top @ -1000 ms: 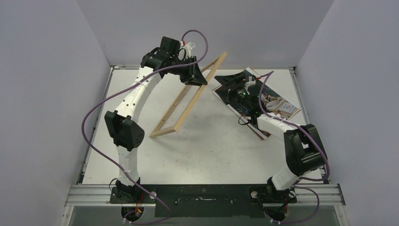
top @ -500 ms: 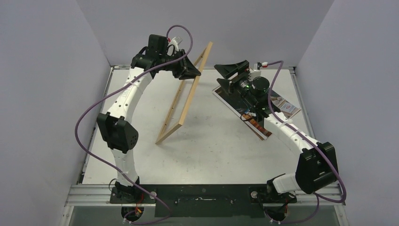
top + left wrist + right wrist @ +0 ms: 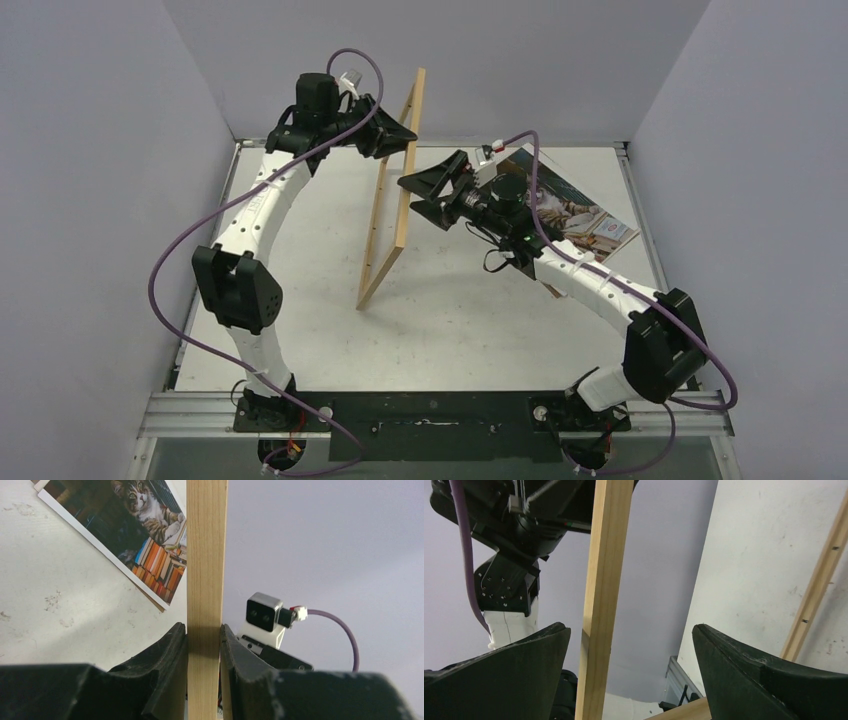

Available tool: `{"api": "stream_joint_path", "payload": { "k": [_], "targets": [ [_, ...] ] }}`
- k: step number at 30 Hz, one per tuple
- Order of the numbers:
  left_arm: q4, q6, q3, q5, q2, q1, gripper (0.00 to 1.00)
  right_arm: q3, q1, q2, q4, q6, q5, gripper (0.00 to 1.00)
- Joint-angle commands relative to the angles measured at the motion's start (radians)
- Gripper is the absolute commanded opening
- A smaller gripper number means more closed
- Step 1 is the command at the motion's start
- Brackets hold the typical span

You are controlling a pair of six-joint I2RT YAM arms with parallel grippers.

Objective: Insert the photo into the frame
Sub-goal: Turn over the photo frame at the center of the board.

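Two arms meet over a white, scuffed table (image 3: pixel 470 320) boxed in by pale lilac-grey walls. The frame (image 3: pixel 392 200) is held on edge left of centre in the top view, clear of the table, its top leaning toward the back wall. It is thin, light, straight-grained wood with square-cut rails and an empty middle.

The left gripper (image 3: pixel 400 135) is clamped narrowly on the upper rail; in the left wrist view its black fingers (image 3: pixel 175 645) press both faces of the frame (image 3: pixel 206 555). The right gripper (image 3: pixel 410 197) is spread wide. In its own view, the right gripper (image 3: pixel 630 627) has a rail of the frame (image 3: pixel 606 555) between its fingers, close to the left-hand one, and contact cannot be made out.

The photo (image 3: pixel 575 205) lies flat at the upper right of the top view, partly covered by the right arm. The left wrist view shows the photo (image 3: pixel 145 535) as a glossy print with a white border, showing a tabby cat above orange, red and blue book spines. A small mark near its right corner is too small to read.

Purple cables (image 3: pixel 170 290) loop along both arms, and a silver wrist camera (image 3: pixel 262 612) with two lenses sits behind the rail.
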Motion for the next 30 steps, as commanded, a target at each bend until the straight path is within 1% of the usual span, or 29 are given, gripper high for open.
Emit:
{"api": "stream_joint_path", "payload": {
  "k": [1,4,6,9,12,16,17,19,23,26,28,29,30],
  "targets": [
    [0.163,-0.068,-0.013,0.006,-0.087,0.005,0.00,0.071,0.045,0.032,0.081,0.002,-0.026,0.96],
    [0.179,-0.080,-0.033,0.007,-0.099,0.006,0.00,0.086,0.060,0.065,0.091,0.035,-0.028,0.90],
    [0.186,-0.086,-0.046,0.008,-0.110,0.010,0.00,0.083,0.066,0.082,0.126,0.068,-0.025,0.82],
    [0.193,-0.091,-0.068,0.011,-0.125,0.019,0.00,0.077,0.072,0.096,0.203,0.110,-0.016,0.62],
    [0.211,-0.099,-0.089,0.019,-0.139,0.032,0.00,0.072,0.077,0.091,0.219,0.118,-0.001,0.42],
    [0.236,-0.112,-0.111,0.040,-0.151,0.048,0.00,0.060,0.087,0.075,0.214,0.113,0.027,0.28],
    [0.237,-0.109,-0.116,0.043,-0.154,0.052,0.04,0.063,0.089,0.073,0.204,0.104,0.031,0.24],
    [0.232,-0.100,-0.131,0.045,-0.165,0.061,0.20,0.089,0.094,0.068,0.147,0.066,0.032,0.19],
    [0.209,-0.059,-0.172,0.029,-0.206,0.090,0.52,0.183,0.110,0.060,-0.058,-0.079,0.041,0.13],
    [0.176,-0.009,-0.194,0.025,-0.235,0.117,0.73,0.253,0.126,0.061,-0.195,-0.152,0.049,0.10],
    [0.131,0.031,-0.194,0.023,-0.250,0.135,0.81,0.303,0.138,0.066,-0.283,-0.194,0.056,0.09],
    [0.104,0.055,-0.193,0.019,-0.258,0.147,0.84,0.333,0.143,0.072,-0.345,-0.218,0.063,0.09],
    [0.069,0.087,-0.190,0.011,-0.269,0.158,0.87,0.382,0.149,0.077,-0.440,-0.246,0.074,0.09]
  ]
}}
